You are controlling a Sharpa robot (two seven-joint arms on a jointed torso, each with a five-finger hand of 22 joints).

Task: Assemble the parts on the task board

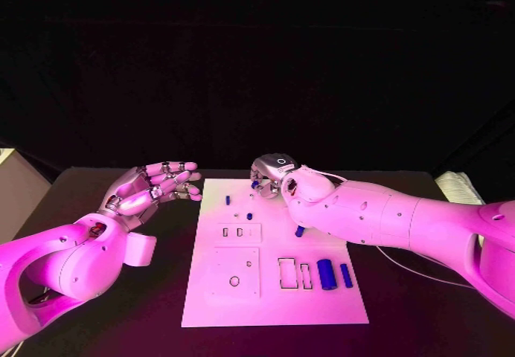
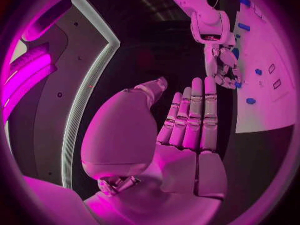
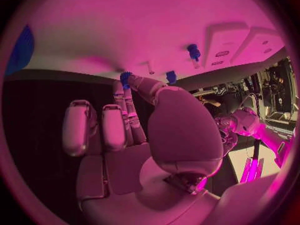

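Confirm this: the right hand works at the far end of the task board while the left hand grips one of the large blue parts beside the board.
Wrong on the left hand. The head view shows it hovering beside the task board holding nothing, fingers apart. The large blue parts lie near the board's near right corner. The right hand does work at the far end.

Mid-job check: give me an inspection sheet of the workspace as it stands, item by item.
Surface: black table, bare around the board.
Job's things: white task board at centre; two blue cylinders lying at its right; small blue parts further up the board.
Clutter: pale object at the table's right edge, kind unclear.
Hands: left hand off the board's left, fingers straight, holding nothing; right hand at the board's far edge, fingertips at a small blue part, hold unclear.
Cables: thin cable under the right arm.
Surroundings: dark.
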